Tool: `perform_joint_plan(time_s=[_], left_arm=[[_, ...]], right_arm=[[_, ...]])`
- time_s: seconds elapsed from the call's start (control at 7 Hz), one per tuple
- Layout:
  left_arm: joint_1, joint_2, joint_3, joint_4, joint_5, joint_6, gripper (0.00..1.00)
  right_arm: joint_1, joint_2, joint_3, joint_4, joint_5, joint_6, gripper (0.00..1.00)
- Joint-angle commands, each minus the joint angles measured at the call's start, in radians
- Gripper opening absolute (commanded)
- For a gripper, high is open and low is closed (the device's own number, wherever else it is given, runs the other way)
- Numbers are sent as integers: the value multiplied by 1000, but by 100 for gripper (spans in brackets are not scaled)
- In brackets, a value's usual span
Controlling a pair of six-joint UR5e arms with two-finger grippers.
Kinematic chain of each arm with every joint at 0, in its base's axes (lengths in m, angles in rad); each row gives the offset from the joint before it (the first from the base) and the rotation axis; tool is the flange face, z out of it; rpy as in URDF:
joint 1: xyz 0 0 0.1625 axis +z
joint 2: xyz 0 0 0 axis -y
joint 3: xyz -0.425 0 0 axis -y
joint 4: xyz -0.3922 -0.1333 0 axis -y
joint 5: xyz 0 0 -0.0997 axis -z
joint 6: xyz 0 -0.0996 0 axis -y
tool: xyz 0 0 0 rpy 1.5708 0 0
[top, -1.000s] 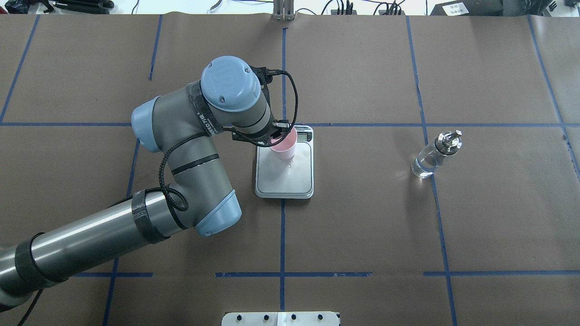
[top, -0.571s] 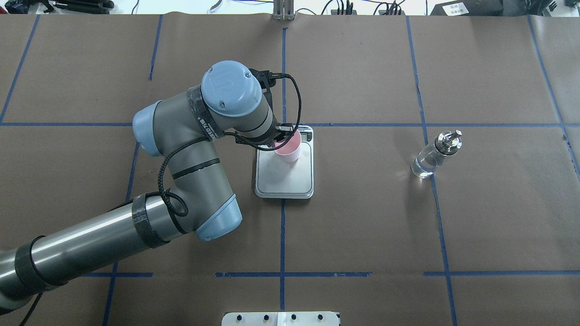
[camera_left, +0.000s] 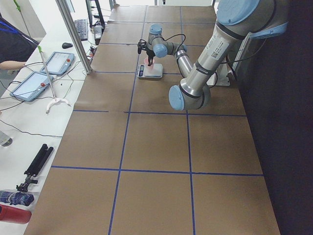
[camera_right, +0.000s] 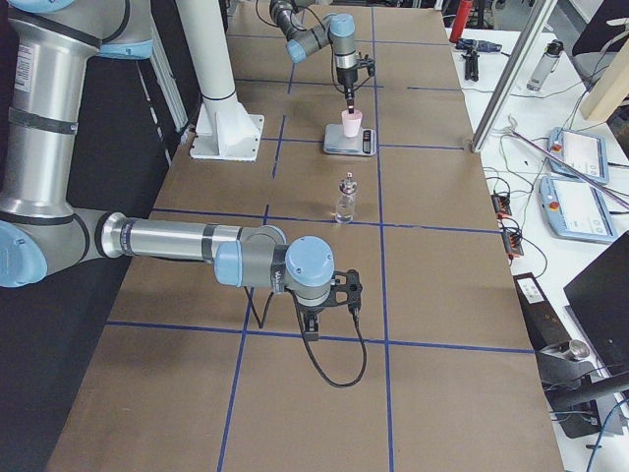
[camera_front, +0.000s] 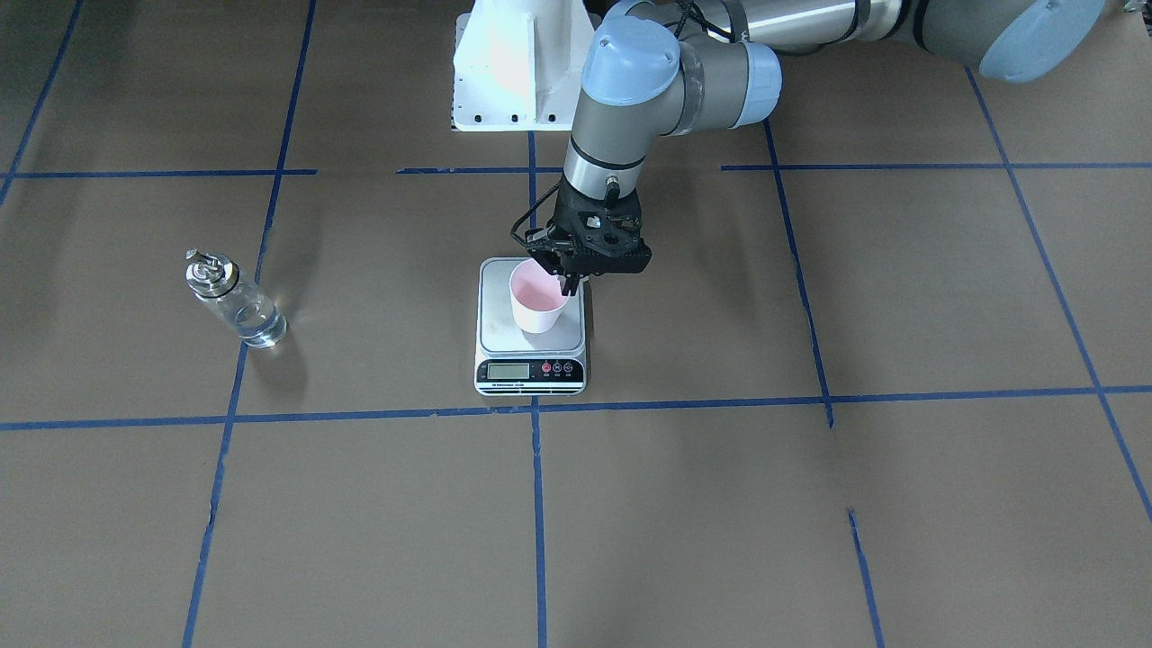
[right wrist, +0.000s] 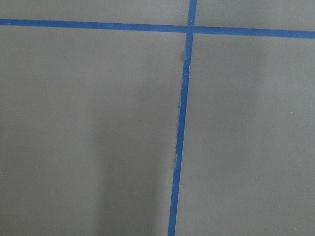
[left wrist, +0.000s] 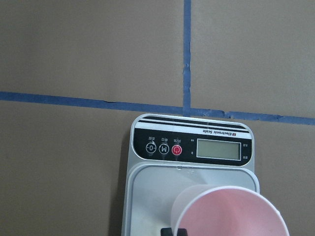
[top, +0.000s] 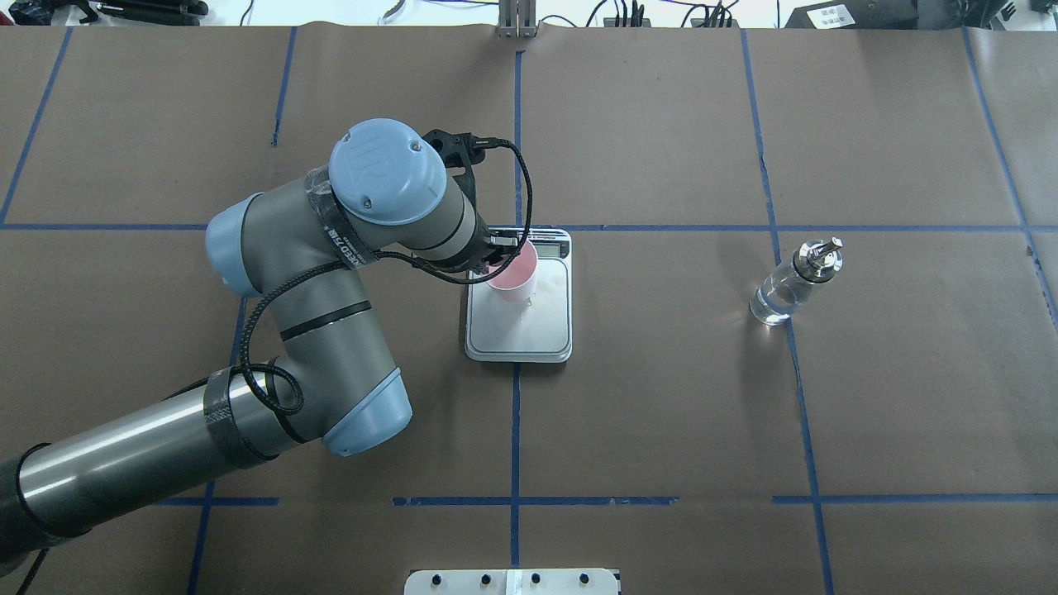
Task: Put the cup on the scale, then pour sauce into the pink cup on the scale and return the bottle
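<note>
The left arm reached in from the left side of the counter (top: 661, 397) and bent down over the scale (camera_front: 490, 315). Its claw (camera_front: 571, 281) pointed straight down with the fingers drawn close, pinching the rim of the cup (camera_front: 538, 301) on the side nearest the arm. One dark fingertip (left wrist: 167, 231) lay against the outside of the cup's wall. The cup stood upright, and as far as I could see its base was on the grey platform. The pink inside showed, and the display (left wrist: 218, 148) beyond it was blank.

Farther right, well apart from the scale, the bottle (top: 785, 285) stood upright beside a blue tape line (top: 806, 430). Clear sauce (top: 773, 302) sat in its lower part, and nothing was touching it.

Beyond that, the right claw (camera_right: 312, 324) hung over bare counter near a crossing of tape lines. I could not tell whether it was spread or pressed together.
</note>
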Motion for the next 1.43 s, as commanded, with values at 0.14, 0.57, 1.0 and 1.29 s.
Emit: perform_joint_plan(time_s=[0.14, 0.57, 1.0, 1.29], left_arm=[[7, 3, -4, 2, 1, -1, 25], [3, 10, -36, 8, -2, 93, 100], [-125, 146, -277, 150, -60, 410, 100], [-336, 336, -368, 154, -161, 768, 100]], right_arm=[[0, -1, 0, -1, 0, 0, 100], [0, 1, 2, 1, -2, 0, 100], [0, 105, 9, 2, -5, 1, 100], [3, 137, 29, 88, 2, 52, 100]])
